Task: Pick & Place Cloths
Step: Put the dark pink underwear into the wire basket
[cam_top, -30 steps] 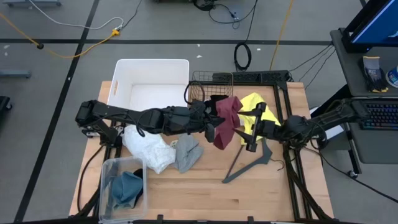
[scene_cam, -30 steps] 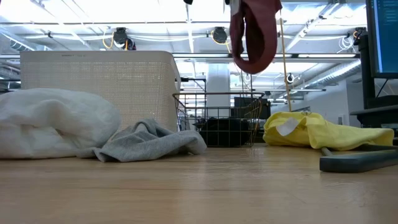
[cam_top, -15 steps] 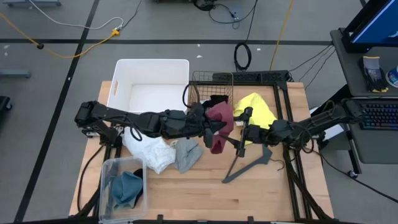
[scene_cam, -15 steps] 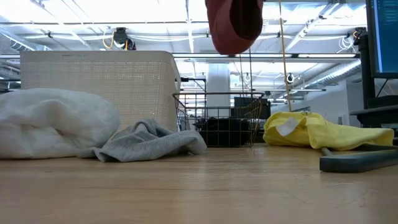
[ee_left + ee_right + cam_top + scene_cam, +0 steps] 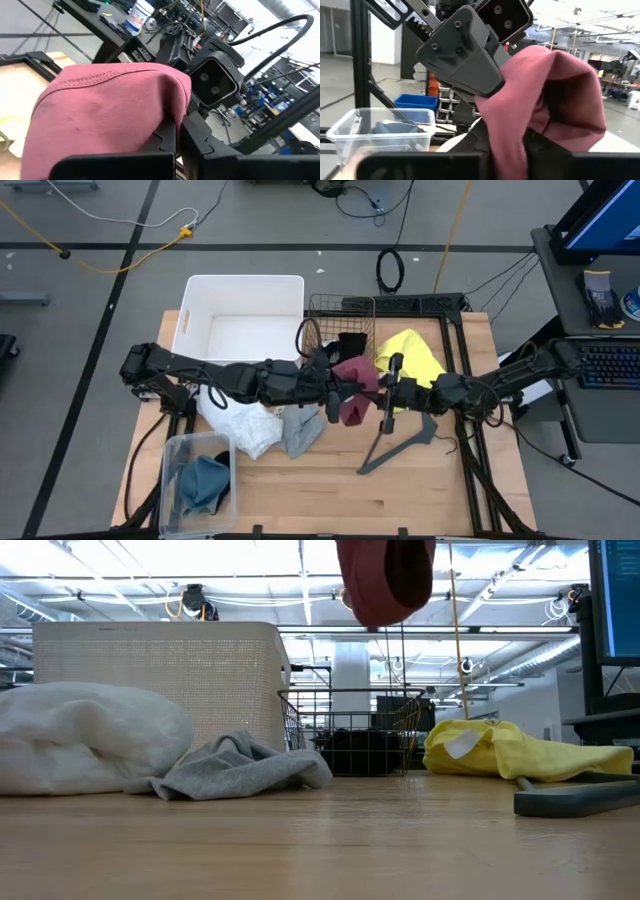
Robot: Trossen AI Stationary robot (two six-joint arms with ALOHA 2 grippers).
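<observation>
A maroon cloth (image 5: 352,385) hangs in the air over the middle of the table, bunched between my two grippers. My left gripper (image 5: 335,392) reaches in from the left and is shut on it. My right gripper (image 5: 380,395) reaches in from the right and is shut on its other side. On the table lie a white cloth (image 5: 238,420), a grey cloth (image 5: 300,428) and a yellow cloth (image 5: 410,355). A teal cloth (image 5: 203,480) lies in a clear tub, and a black cloth (image 5: 350,340) in a wire basket. My left gripper pinches a bunched fold of the maroon cloth (image 5: 150,120) between its two fingers, coming level from the table's left. The cloth bulges over the fingers and hangs clear of the table (image 5: 385,580). My right gripper pinches several gathered layers on the cloth's opposite side (image 5: 510,135) between its two fingers, coming roughly level from the table's right. The cloth drapes over the fingers, off the table.
A white bin (image 5: 245,305) stands at the far left and a wire basket (image 5: 335,315) beside it. A clear tub (image 5: 170,470) stands at the near left. A dark grey hanger (image 5: 400,445) lies right of centre. Bare wood shows along the near edge.
My right gripper has gone toward the table's left, up to the maroon cloth. My left gripper has drawn the cloth slightly toward the near edge. The cloth hung long below the left gripper; it now sits bunched up and shorter between the two grippers.
</observation>
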